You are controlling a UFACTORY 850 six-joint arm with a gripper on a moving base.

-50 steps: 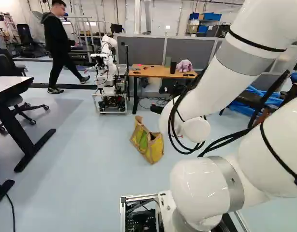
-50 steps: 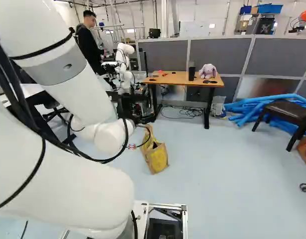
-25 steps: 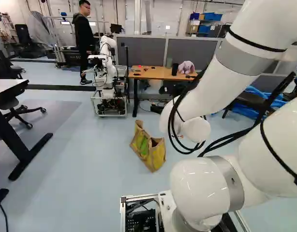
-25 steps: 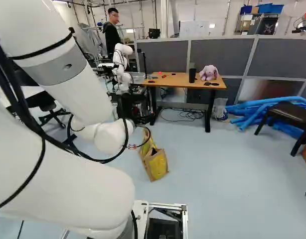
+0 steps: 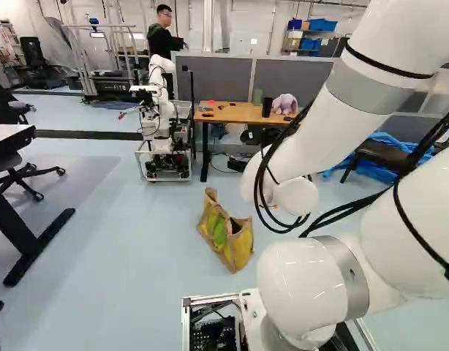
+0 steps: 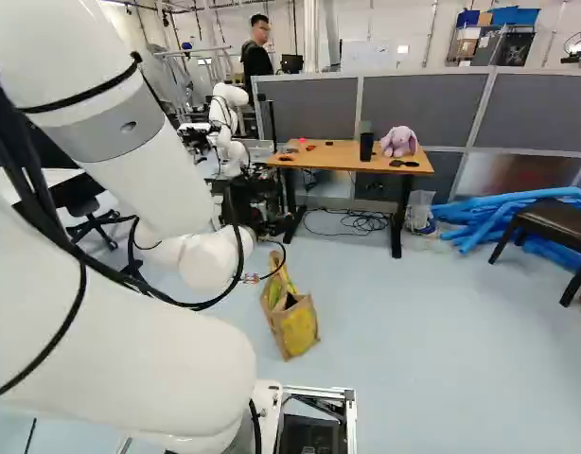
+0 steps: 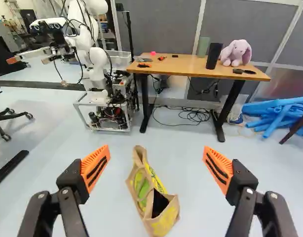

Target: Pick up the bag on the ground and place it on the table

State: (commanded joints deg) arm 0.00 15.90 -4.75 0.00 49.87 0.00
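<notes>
near the middle of the floor, well short of the wooden table (image 7: pixel 181 70), the yellow-and-tan bag (image 7: pixel 166 219) rested, its long side slanted and its mouth open. green showed along one side; the near end was dark inside.

gripper (image 7: pixel 156 149): fingers spread wide, orange pads (image 7: pixel 95 168) well apart. from the wrist view, the bag lay ahead, seen between the two, apart from both.

floor room: pale floor (image 5: pixel 137 256) ran around the bag and onward to the table's dark legs. at the left of the left base view, a desk foot (image 5: pixel 40 248) made a hard edge, well apart from the bag. at the foot of that view, the base frame (image 5: pixel 186 322) sat nearer to it.

table approach: another robot (image 7: pixel 97 61) stood on a wheeled cart (image 7: pixel 102 129) just beside one table leg (image 7: pixel 145 106). black cables (image 7: pixel 191 116) looped on the floor below the tabletop. past the opposite leg, blue tubes (image 6: pixel 499 213) lay heaped, a dark chair (image 6: pixel 560 222) close by.

tabletop edges: sunglasses (image 7: pixel 244 71) near the front edge, toward the tubes' end; plush rabbit (image 7: pixel 235 53) behind them, dark cup (image 7: pixel 214 57) beside it. small items (image 7: pixel 144 65) sat toward the cart end. bare wood showed between them and the cup. grey partitions (image 6: pixel 413 109) bounded the far side.
</notes>
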